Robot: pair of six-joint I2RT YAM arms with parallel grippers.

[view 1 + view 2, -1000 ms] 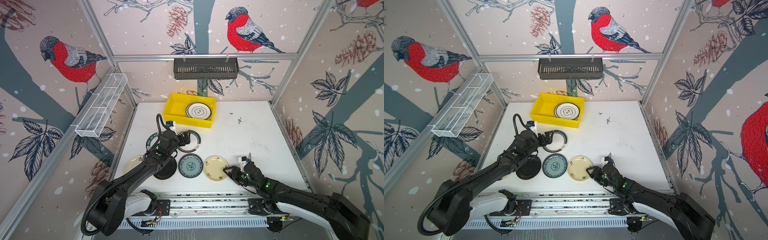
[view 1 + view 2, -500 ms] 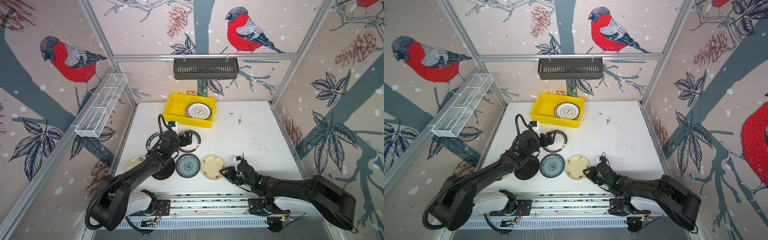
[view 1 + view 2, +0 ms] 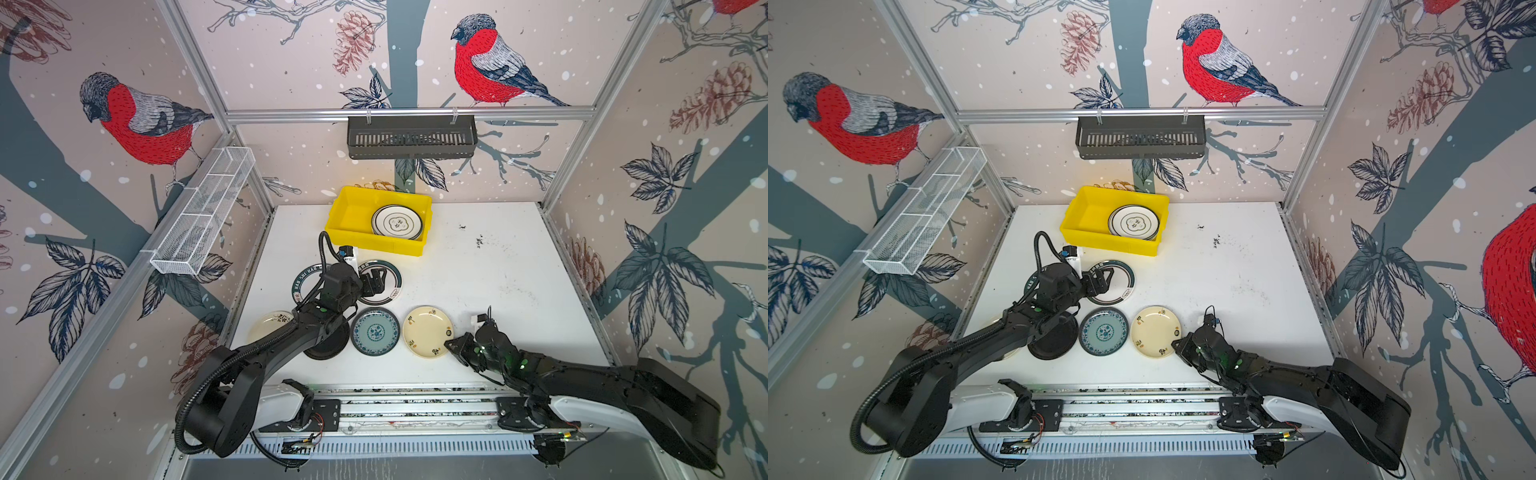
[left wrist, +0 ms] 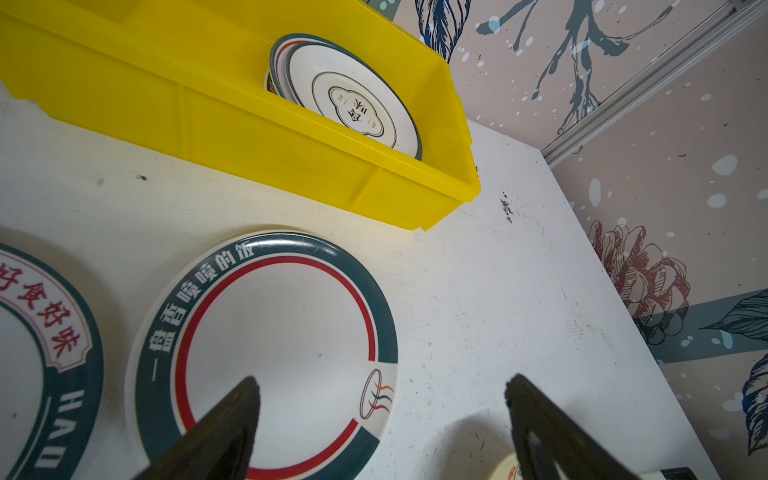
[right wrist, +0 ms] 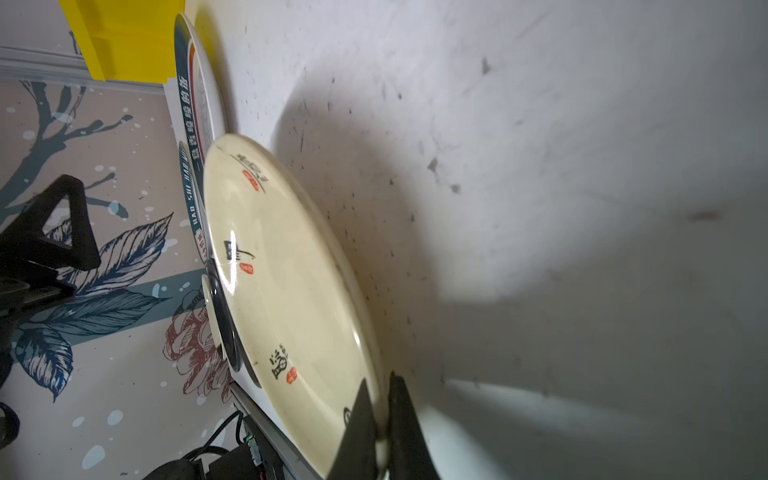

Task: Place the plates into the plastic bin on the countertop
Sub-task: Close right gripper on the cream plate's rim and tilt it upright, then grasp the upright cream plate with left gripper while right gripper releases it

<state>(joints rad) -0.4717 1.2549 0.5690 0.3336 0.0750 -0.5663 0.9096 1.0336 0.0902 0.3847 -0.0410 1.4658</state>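
Right wrist view: your right gripper (image 5: 379,380) has both fingers pinching the near rim of the cream plate (image 5: 291,291). The plate looks tilted, its far side off the countertop (image 3: 498,291), front row, well apart from the plastic bin (image 3: 374,243) at the back. So the step is: grasp made, lift not yet done.

Next you need to lift the plate w/o slipping, clear the bin's front wall and lower the plate onto the stack.

Your left gripper (image 4: 382,379) has its fingers spread wide above the teal-rimmed plate (image 4: 282,332), touching nothing.

The bin holds a small stack in its right half, white plate (image 3: 397,222) on top; the left half is bare. Five more plates lie on the counter, incl. the teal-rimmed one.
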